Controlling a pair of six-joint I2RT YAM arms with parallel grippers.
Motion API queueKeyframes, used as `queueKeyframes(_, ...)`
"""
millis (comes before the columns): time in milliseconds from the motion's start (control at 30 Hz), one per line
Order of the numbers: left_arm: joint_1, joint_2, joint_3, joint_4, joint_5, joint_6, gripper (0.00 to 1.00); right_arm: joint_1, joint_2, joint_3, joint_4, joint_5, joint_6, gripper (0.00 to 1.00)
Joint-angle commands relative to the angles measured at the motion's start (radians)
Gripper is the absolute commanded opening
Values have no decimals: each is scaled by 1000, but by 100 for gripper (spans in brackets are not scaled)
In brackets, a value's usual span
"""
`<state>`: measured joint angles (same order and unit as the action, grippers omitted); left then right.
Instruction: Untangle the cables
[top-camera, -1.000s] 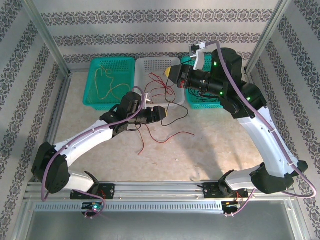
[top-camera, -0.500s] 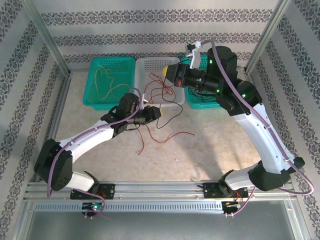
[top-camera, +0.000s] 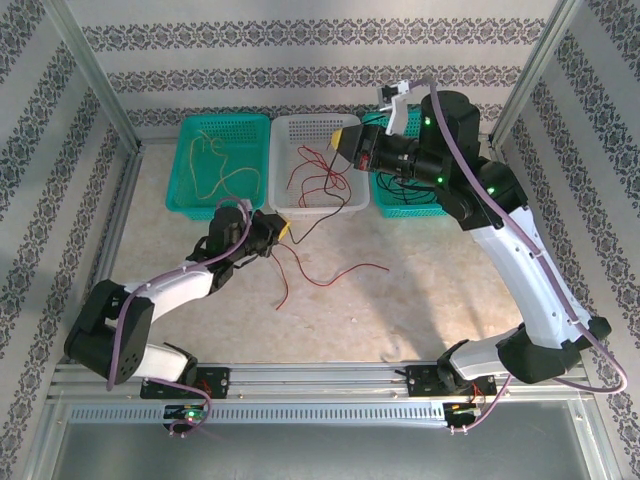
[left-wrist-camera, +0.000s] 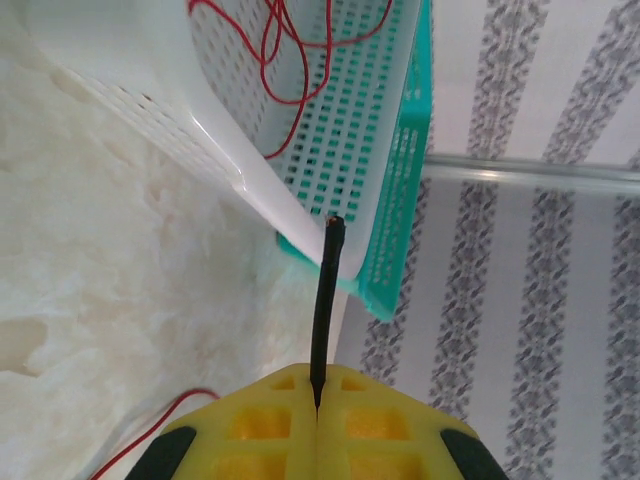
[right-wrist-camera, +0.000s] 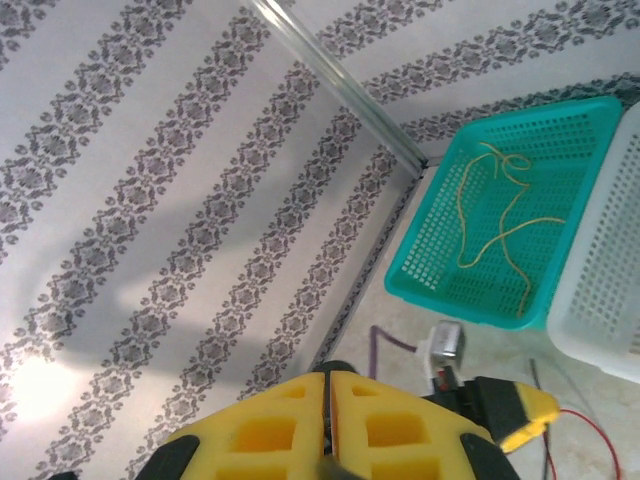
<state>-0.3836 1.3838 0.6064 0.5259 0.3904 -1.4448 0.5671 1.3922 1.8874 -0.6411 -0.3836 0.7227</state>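
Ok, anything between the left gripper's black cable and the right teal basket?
Yes: the white basket stands between the left gripper and the right teal basket; the right gripper hangs over the white one.

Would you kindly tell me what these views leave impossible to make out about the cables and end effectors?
1. Right teal basket, top view: the right arm covers most of its contents.
2. Right end effector, right wrist view: pads meet, but the bottom edge cuts off part of the dark cable held.
3. Black cable, left wrist view: the left end effector clamps it and hides the rest.
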Motion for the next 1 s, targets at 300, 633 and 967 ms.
queueKeyframes(300, 37, -146, 75, -279, -51, 110, 53, -187, 16, 69, 0, -17, 9, 0)
queueKeyframes(633, 57, -187, 245, -825, -116, 516, 56, -492, 200, 305, -54, -60, -53, 0)
queueKeyframes(967, 57, -121, 246, -851, -109, 618, 58, -617, 581, 669, -155, -68, -77, 0)
